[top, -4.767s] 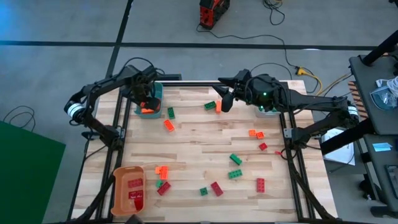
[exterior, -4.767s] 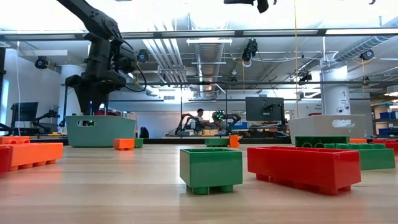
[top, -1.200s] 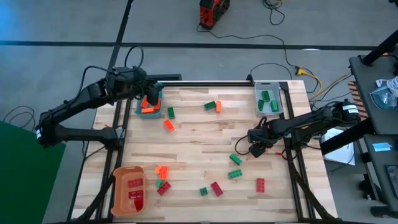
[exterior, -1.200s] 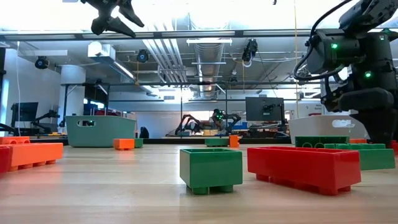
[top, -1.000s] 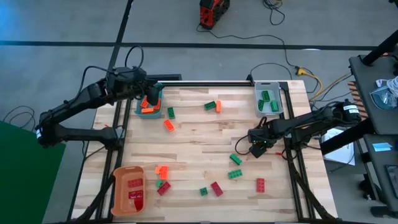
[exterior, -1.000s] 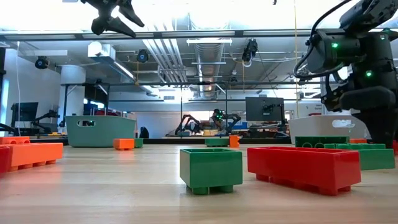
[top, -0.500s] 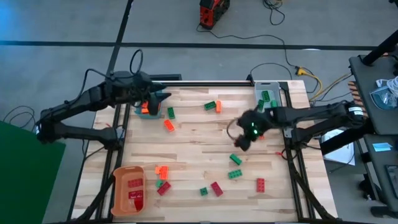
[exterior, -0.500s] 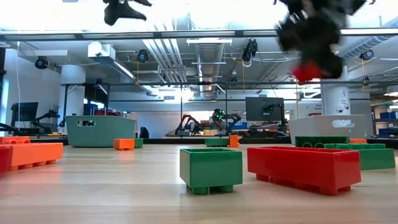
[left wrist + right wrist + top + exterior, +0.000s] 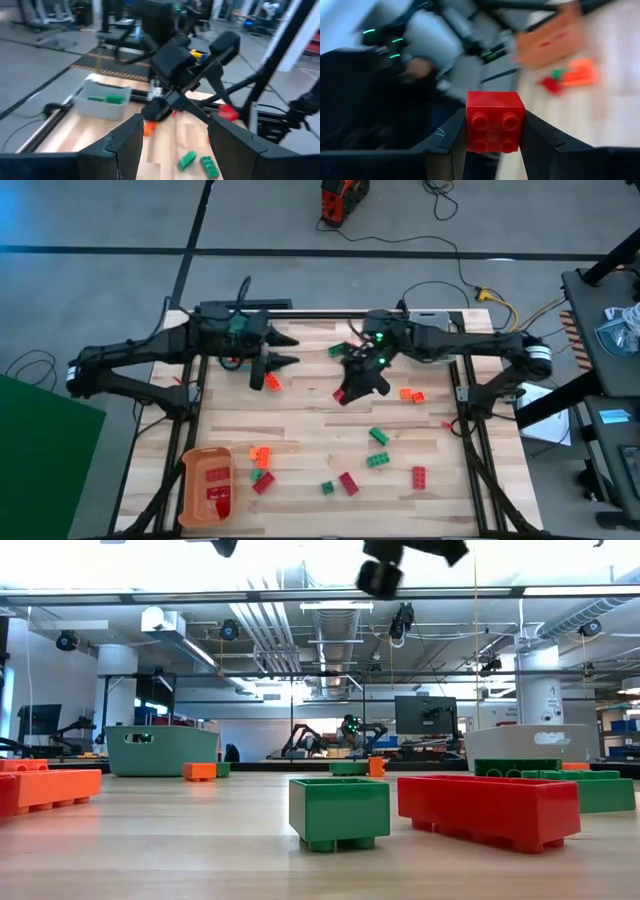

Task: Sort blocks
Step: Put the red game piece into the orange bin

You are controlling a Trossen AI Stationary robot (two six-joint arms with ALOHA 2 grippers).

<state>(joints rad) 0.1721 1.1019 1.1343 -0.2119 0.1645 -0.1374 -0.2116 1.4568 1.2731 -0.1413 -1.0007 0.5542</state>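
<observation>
Blocks are lying scattered across the wooden table (image 9: 300, 420), red, orange and green, and one small red block (image 9: 494, 128) is riding clamped between the right gripper's (image 9: 343, 394) fingers, up above the middle of the table. The left gripper (image 9: 283, 350) is hanging over the far left part, near the teal bin (image 9: 161, 749), fingers spread with nothing between them. An orange bin (image 9: 205, 485) at the near left corner is holding red blocks, and a grey bin (image 9: 103, 99) is holding green ones.
</observation>
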